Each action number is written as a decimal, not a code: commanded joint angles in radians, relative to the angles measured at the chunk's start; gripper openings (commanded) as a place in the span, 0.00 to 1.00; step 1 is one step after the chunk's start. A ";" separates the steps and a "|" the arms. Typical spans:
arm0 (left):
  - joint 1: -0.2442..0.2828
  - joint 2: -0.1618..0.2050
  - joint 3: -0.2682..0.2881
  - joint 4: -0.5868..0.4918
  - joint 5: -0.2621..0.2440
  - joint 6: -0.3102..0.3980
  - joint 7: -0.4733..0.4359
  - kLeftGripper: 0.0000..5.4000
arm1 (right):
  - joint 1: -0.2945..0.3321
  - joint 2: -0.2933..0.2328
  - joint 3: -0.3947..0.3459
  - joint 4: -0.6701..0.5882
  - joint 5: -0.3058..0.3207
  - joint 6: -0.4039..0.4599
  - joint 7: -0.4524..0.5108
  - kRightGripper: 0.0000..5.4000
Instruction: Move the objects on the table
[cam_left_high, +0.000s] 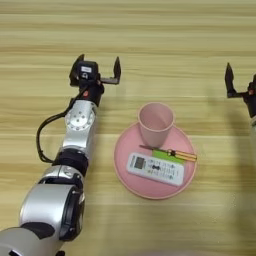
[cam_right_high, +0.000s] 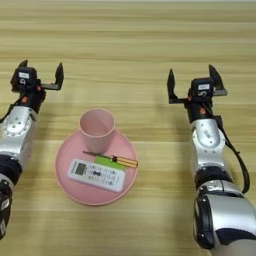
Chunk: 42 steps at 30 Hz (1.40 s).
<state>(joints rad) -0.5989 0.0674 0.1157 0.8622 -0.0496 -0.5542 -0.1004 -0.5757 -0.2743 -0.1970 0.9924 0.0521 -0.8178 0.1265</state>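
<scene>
The remote (cam_left_high: 155, 169) is hiding most of the green block (cam_left_high: 161, 155) on the plate (cam_left_high: 125, 165); both pincers, left (cam_left_high: 99, 66) and right (cam_right_high: 193, 82), are gaping wide, empty.

Plate (cam_left_high: 125, 165): wide, round, pink, flat on the desk, nearer the camera than both sets of jaws and between them.
Remote (cam_left_high: 155, 169): white, rectangular, buttons up, lying slightly slanted across the plate's near half, wholly within the rim.
</scene>
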 joint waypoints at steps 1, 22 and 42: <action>0.063 0.026 0.001 -0.123 -0.016 0.054 -0.023 1.00 | 0.044 0.022 0.018 -0.113 -0.011 0.002 -0.017 1.00; 0.449 0.281 -0.233 -0.948 -0.287 0.482 -0.692 1.00 | 0.172 0.069 0.065 -0.468 -0.044 0.196 -0.067 1.00; 0.553 0.420 -0.280 -1.015 -0.343 0.607 -0.914 1.00 | 0.173 0.089 0.083 -0.492 -0.060 0.218 -0.083 1.00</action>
<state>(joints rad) -0.0443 0.4730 -0.1510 -0.1737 -0.4290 0.0376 -1.0159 -0.4124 -0.1915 -0.1180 0.5119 -0.0047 -0.6181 0.0498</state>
